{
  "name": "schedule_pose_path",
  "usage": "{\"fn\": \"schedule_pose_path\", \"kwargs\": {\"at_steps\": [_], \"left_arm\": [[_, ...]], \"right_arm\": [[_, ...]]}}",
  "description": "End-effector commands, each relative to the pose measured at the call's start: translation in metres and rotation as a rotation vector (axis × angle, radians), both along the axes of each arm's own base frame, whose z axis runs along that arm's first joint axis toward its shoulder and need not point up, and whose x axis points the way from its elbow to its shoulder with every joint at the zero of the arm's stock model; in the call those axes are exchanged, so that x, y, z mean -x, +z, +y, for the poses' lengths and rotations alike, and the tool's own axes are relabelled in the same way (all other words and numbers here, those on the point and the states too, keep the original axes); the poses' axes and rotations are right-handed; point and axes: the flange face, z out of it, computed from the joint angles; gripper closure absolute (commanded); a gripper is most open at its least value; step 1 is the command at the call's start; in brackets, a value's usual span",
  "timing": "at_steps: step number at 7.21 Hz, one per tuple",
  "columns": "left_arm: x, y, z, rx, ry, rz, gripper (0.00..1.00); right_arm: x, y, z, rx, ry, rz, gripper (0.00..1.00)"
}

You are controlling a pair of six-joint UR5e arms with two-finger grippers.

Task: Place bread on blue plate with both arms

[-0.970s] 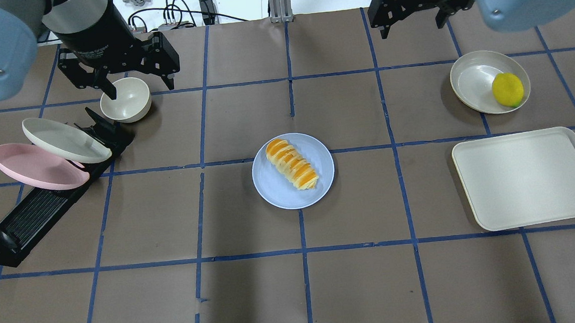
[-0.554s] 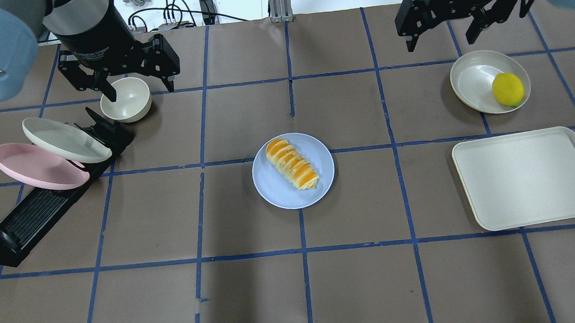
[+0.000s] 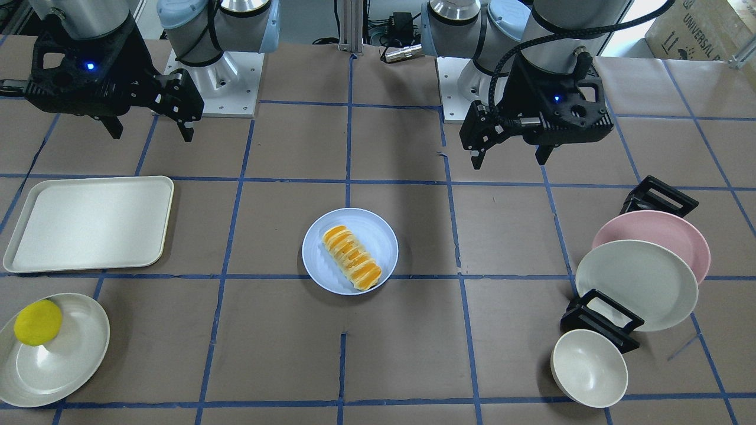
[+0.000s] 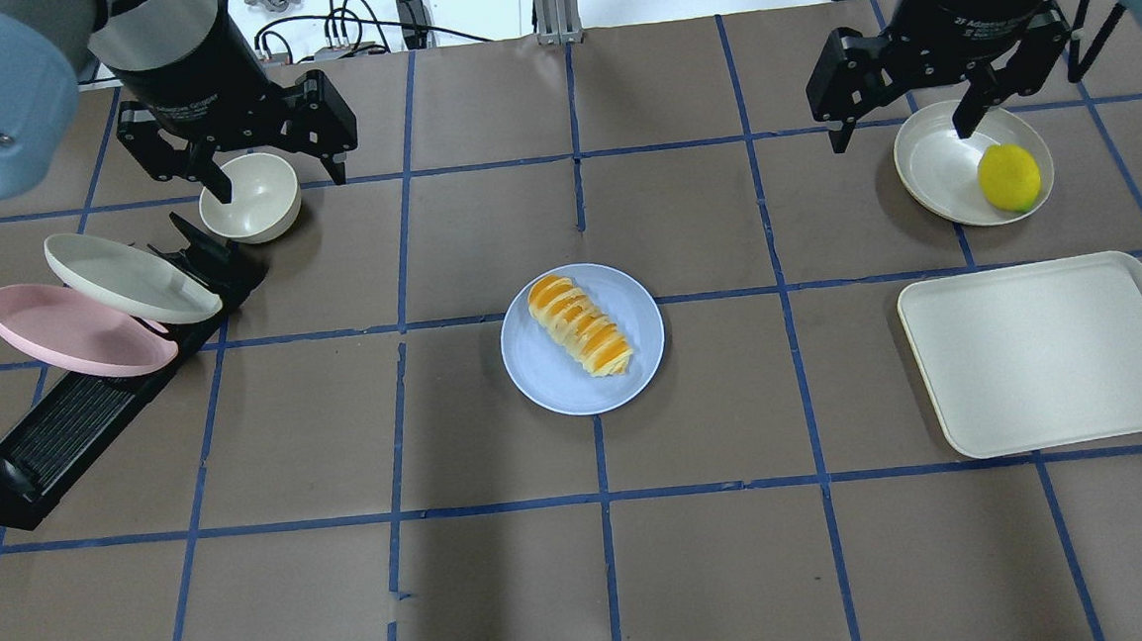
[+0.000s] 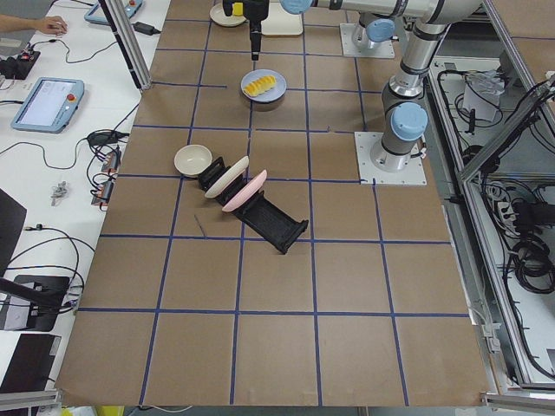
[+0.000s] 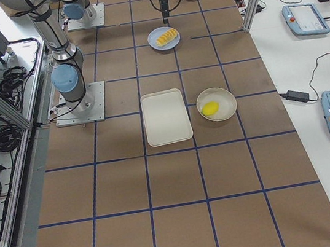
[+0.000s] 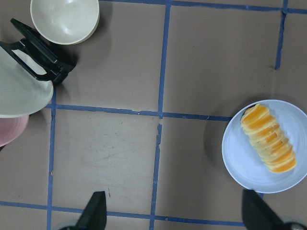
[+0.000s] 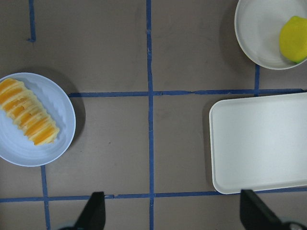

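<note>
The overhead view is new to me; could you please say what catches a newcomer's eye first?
The striped orange-and-cream bread lying diagonally on the blue plate at mid-table stands out first. Next come the yellow ball in a cream dish at the view's right and the pink plate leaning in a black rack at the view's left. The left end effector and right end effector hang open near the top.

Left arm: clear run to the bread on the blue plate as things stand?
Probably yes. The left gripper hangs open, the bread lies uncovered on the blue plate, and nothing stands between them; the bowl sits off to the side.
</note>
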Motion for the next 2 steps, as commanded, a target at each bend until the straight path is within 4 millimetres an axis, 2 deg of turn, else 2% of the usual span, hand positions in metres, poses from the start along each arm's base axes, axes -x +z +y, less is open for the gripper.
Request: {"fn": "schedule_pose_path", "kwargs": {"at_steps": [1, 2], "left_arm": [[0.0004, 0.0013, 0.0012, 0.002, -0.003, -0.002, 0.00], [0.0004, 0.0021, 0.0017, 0.003, -0.003, -0.002, 0.00]], "right_arm": [[0.0008, 0.0013, 0.0010, -0.001, -0.001, 0.007, 0.00], [0.0006, 0.0013, 0.0010, -0.001, -0.001, 0.006, 0.00]]}}
